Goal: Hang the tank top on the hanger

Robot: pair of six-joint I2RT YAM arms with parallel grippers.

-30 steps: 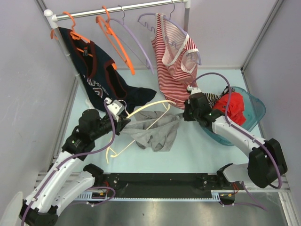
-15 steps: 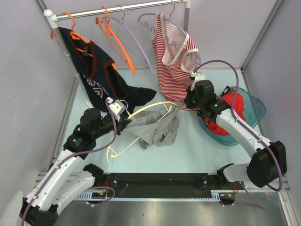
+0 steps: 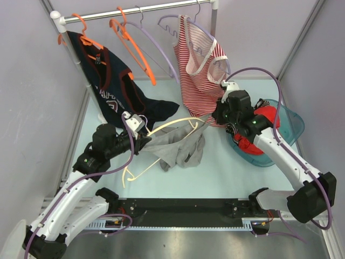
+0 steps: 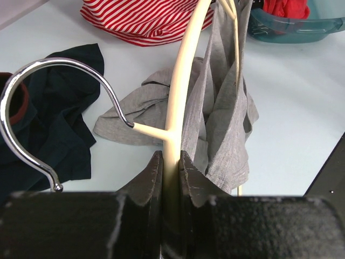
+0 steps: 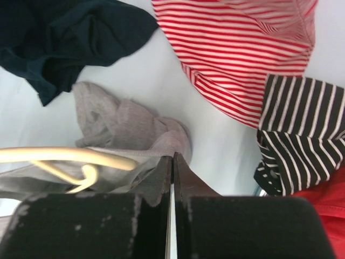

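L gripper (image 4: pixel 170 159) clamps hanger (image 4: pixel 180 86), tank top (image 4: pixel 221 124) draped on it just ahead.

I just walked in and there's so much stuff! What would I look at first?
Probably the two robot hands in the middle: the left hand clamps a cream hanger, and the right hand pinches a grey tank top bunched against it. Behind them, a red-striped top hangs from the rail.
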